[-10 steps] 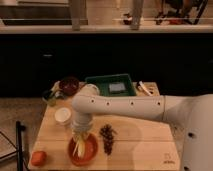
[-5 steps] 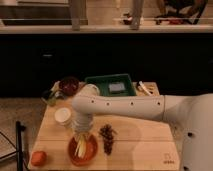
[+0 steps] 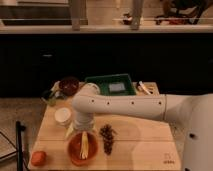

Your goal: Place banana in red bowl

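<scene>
One banana (image 3: 84, 145) is the thing to watch, and it now lies inside the red bowl (image 3: 73, 152), a pale strip running roughly front to back across the lighter inside. Half a second ago and a full second ago it sat in much the same spot, but the gripper has spread wider over this stretch; the arm and bowl also hold the same places. The gripper (image 3: 83, 131) hangs directly over the bowl, at its far rim, with the banana's upper end reaching up to it. It has let go: the banana seems to rest in the bowl, and the gripper is spread wide.

For the task, this looks like the very end of the placing step. The fruit is released, so only a straight lift away is left. A sideways pull could tip the bowl or drag the banana out.

Around the bowl on the table (image 3: 140, 135): a dark cluster (image 3: 107, 138) just beside it on the right, a white cup (image 3: 63, 115) behind it to the left, an orange fruit (image 3: 38, 157) well to the left near the front edge. Farther back stand a maroon bowl (image 3: 69, 84) and a green tray (image 3: 111, 86).
</scene>
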Robot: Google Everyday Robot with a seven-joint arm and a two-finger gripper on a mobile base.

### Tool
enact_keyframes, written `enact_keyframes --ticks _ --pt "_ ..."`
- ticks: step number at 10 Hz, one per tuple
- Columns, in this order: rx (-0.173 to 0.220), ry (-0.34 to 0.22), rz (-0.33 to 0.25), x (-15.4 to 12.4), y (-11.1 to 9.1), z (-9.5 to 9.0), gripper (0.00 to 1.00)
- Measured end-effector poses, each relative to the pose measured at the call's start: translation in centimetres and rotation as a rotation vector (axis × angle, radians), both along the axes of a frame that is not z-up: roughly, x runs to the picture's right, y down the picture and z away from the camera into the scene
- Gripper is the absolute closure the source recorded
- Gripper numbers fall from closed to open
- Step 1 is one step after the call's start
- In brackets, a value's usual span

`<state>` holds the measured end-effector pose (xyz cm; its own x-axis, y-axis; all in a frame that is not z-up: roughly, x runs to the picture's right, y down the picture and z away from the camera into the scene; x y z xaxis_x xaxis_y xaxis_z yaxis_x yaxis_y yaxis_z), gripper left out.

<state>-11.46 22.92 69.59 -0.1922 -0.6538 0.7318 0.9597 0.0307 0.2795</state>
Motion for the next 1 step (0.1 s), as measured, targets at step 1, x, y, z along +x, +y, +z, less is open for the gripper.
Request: enact_keyframes --ticks 1 --pt "0.010 0.007 -0.001 0.10 -0.46 -0.31 0.20"
